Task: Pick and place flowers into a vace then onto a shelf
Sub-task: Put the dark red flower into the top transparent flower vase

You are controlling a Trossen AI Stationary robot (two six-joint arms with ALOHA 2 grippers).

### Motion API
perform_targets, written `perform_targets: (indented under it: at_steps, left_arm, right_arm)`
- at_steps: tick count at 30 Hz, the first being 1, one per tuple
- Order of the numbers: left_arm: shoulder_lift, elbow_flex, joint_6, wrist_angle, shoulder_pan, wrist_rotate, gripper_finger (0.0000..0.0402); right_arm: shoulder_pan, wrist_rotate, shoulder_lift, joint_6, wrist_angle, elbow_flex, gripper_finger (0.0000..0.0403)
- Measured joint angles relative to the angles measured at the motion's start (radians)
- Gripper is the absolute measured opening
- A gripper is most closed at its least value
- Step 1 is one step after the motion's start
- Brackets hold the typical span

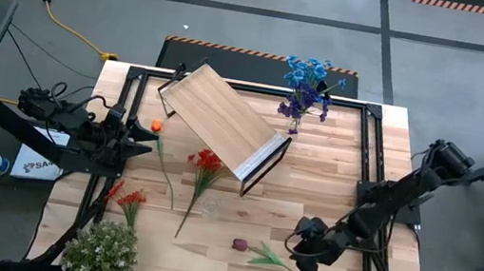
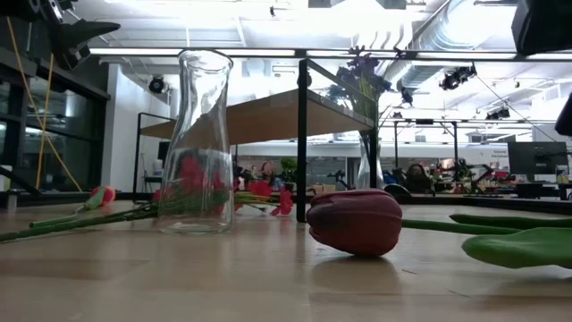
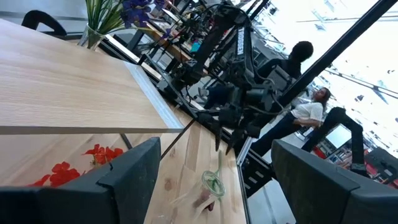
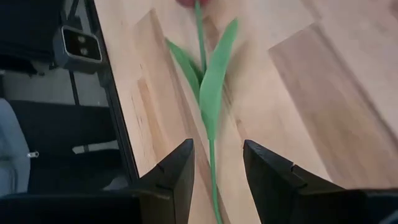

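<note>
A dark maroon tulip lies near the table's front edge, its green stalk and leaves running toward my right gripper. That gripper is open just above the table, with the stalk's free end passing between its fingers and no touch showing. An empty glass vase stands upright mid-table. Red flowers, orange-red flowers and an orange bud lie flat on the wood. The shelf stands at the far middle. My left gripper waits open at the table's left.
A second vase with blue and purple flowers stands beside the shelf at the far edge. A bushy pale-green leafy clump sits at the near left corner. The table's front edge runs close to my right gripper. People show in the room beyond.
</note>
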Motion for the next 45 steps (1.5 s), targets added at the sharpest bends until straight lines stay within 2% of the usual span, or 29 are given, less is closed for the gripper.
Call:
perform_targets:
  at_steps: [6, 10, 19, 23, 28, 45]
  left_arm:
    - [0.000, 0.000, 0.000, 0.000, 0.000, -0.018, 0.0337]
    - [0.000, 0.000, 0.000, 0.000, 0.000, -0.040, 0.0337]
    - [0.000, 0.000, 0.000, 0.000, 0.000, -0.043, 0.0337]
    - [0.000, 0.000, 0.000, 0.000, 0.000, -0.042, 0.0337]
    - [0.000, 0.000, 0.000, -0.002, 0.000, -0.042, 0.0337]
    - [0.000, 0.000, 0.000, -0.026, 0.000, -0.040, 0.0337]
  right_arm:
    - [0.000, -0.033, 0.051, -0.039, 0.043, 0.003, 0.0129]
    - [-0.003, -0.032, 0.079, -0.099, 0.006, 0.049, 0.0129]
    - [-0.044, -0.035, 0.199, -0.301, -0.275, 0.278, 0.0129]
    - [-0.052, -0.045, 0.260, -0.345, -0.315, 0.343, 0.0129]
    - [-0.053, -0.077, 0.313, -0.324, -0.317, 0.376, 0.0129]
    - [-0.053, -0.092, 0.358, -0.270, -0.330, 0.377, 0.0129]
